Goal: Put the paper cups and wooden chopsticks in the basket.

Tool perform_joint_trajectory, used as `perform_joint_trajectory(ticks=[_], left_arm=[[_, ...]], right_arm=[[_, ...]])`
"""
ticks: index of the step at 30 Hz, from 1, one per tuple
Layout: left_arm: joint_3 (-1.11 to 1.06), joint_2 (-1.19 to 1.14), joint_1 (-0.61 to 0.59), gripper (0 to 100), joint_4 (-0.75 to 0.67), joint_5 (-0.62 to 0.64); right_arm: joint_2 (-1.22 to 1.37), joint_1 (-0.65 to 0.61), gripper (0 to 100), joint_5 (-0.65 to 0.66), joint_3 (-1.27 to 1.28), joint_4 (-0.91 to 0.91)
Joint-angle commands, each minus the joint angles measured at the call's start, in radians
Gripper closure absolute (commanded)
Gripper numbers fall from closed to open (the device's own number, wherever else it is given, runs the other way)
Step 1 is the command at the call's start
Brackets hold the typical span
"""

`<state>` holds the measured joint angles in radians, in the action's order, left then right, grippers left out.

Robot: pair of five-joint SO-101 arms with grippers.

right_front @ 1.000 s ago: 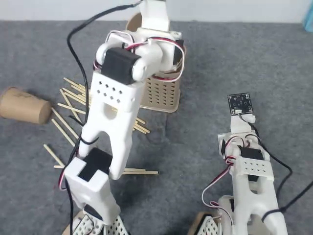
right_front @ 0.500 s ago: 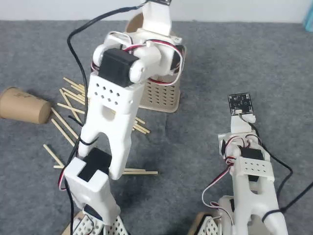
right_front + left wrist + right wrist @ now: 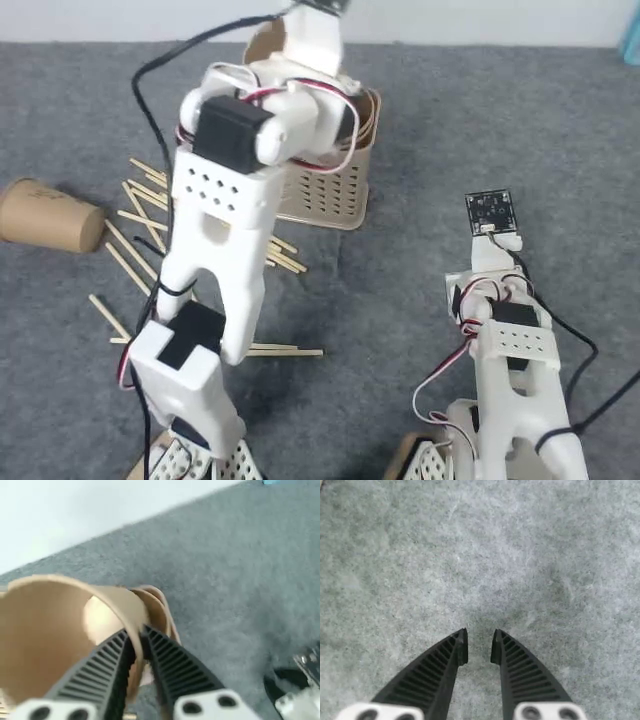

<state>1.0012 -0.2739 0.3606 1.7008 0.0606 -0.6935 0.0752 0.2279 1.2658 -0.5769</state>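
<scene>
**Q:** Where is the paper cup?

**Me:** One paper cup is in my left hand. The fingers are pinched on the cup's wall at the rim, one inside the mouth and one outside.

**Q:** And where does that put it?

**Me:** In the high view it sits raised at the far side of the basket, above the rim. Its open mouth is turned toward my wrist camera (whether it touches the basket, I cannot tell).

**Q:** Is there another cup?

**Me:** Yes. The second paper cup lies on its side on the grey tabletop, well off to the left of the basket.

**Q:** What about the chopsticks?

**Me:** The chopsticks are scattered flat on the tabletop between that lying cup and the basket. Several cross one another and some run under my left arm. A few lie nearer my left arm's base, apart from the main scatter.

**Q:** And your other hand?

**Me:** My right hand hangs over bare tabletop. Its fingers are parted a little and there is nothing between them. That arm stands to the right of the basket, nearer than it, and well apart from both cups and the chopsticks.
</scene>
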Motion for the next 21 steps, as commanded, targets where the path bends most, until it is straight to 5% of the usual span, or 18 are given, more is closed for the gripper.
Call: perform_joint_trajectory(ticks=[1,14,21], left_arm=[[0.033,0.006,0.041,87,0.051,-0.005],[0.183,0.020,-0.132,82,0.026,0.031],[0.466,0.020,-0.502,82,0.057,0.077]], right_arm=[[-0.033,-0.002,90.8,0.015,-0.005,0.021],[-0.033,-0.002,90.8,0.015,-0.006,0.021],[-0.033,-0.004,90.8,0.015,-0.006,0.021]])
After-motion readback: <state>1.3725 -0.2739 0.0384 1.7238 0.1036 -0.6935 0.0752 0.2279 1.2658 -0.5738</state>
